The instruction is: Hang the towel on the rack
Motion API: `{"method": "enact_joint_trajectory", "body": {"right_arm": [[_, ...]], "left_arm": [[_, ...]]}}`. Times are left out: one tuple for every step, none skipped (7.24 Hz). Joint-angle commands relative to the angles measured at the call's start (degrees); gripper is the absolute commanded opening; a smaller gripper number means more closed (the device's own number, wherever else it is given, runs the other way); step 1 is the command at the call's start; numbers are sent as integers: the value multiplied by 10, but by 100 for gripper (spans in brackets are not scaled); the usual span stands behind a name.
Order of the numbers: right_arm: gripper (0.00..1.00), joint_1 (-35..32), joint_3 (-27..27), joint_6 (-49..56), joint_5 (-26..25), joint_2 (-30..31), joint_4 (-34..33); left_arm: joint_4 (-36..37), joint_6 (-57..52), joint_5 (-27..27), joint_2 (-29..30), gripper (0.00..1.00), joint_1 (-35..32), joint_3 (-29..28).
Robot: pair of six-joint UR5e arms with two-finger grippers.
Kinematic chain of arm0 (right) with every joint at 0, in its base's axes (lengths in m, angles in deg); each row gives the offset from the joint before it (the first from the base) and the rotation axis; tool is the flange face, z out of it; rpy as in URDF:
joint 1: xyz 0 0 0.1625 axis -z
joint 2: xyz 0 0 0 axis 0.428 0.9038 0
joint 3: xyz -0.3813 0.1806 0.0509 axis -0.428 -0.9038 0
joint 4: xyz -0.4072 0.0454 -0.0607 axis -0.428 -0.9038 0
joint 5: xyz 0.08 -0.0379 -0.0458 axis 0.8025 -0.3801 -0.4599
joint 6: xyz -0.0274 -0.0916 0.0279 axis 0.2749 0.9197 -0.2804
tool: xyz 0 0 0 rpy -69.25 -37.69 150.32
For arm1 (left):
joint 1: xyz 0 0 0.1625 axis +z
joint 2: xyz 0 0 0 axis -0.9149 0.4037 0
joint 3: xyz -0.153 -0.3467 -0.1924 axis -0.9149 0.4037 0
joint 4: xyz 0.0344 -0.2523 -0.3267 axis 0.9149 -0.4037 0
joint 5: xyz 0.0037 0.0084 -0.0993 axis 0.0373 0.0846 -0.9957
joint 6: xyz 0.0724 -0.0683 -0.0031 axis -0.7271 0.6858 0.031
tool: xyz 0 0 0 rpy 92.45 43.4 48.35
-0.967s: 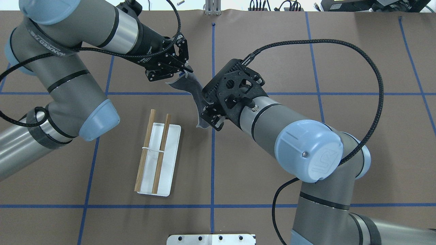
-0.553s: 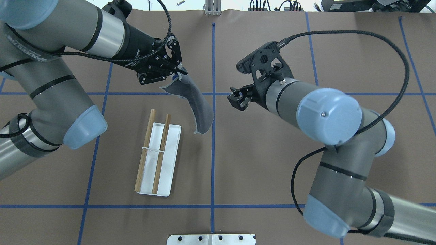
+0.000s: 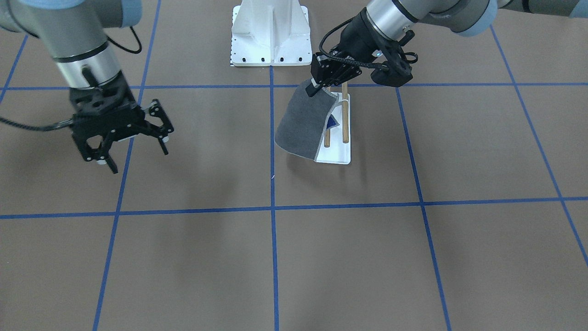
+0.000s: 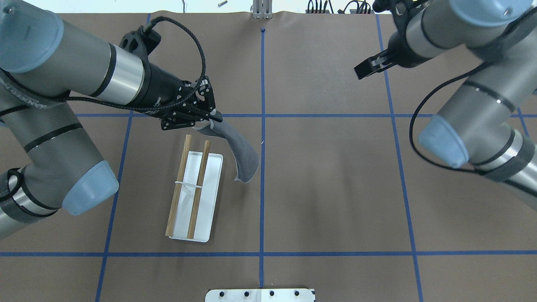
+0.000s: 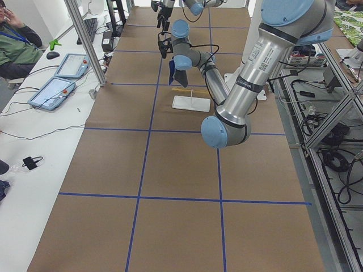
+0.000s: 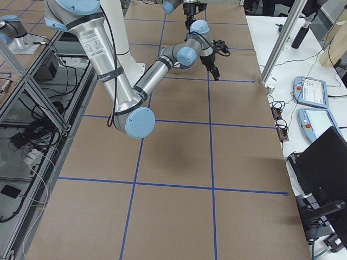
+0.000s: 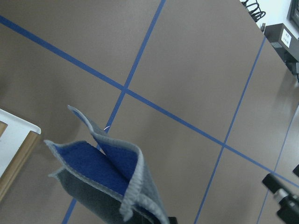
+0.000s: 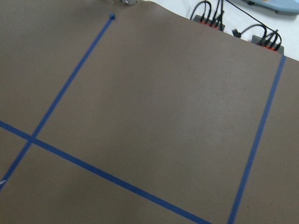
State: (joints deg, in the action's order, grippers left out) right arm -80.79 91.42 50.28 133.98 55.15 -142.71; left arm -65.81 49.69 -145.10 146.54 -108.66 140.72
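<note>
The towel (image 4: 243, 153) is dark grey and hangs by one corner from my left gripper (image 4: 213, 118), which is shut on it just past the far end of the rack (image 4: 209, 201). The rack has a white base and two brown rods (image 4: 200, 180). In the front-facing view the towel (image 3: 301, 124) drapes in front of the rack (image 3: 339, 155), below the left gripper (image 3: 314, 88). The left wrist view shows the towel's blue inner side (image 7: 105, 170). My right gripper (image 3: 138, 158) is open and empty, far off to the right (image 4: 364, 69).
The white bolted robot pedestal (image 3: 271, 32) stands at the near table edge (image 4: 260, 294). Blue tape lines (image 4: 262, 176) grid the brown table. Cables and power strips (image 8: 224, 23) lie beyond the far edge.
My right gripper has let go of the towel and drawn back to the far right. My left gripper has carried the towel level toward the rack's far end.
</note>
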Motion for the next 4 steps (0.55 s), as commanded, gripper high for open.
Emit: {"method": "enact_joint_trajectory", "body": {"right_arm": [[100,-96,-70,106,76,0,-63],[100,-138,-107,159,98,3,-68],[100,-175,-149,220,132,5,-67],[100,-195,-165,278,132,19,-67]], "left_arm": [[-1,-123,-8,-66,0,19,28],[-1,-171,-10,-92,0,18,38],[-1,-215,-28,-113,0,10,38],[-1,-241,-34,-128,0,-1,36]]}}
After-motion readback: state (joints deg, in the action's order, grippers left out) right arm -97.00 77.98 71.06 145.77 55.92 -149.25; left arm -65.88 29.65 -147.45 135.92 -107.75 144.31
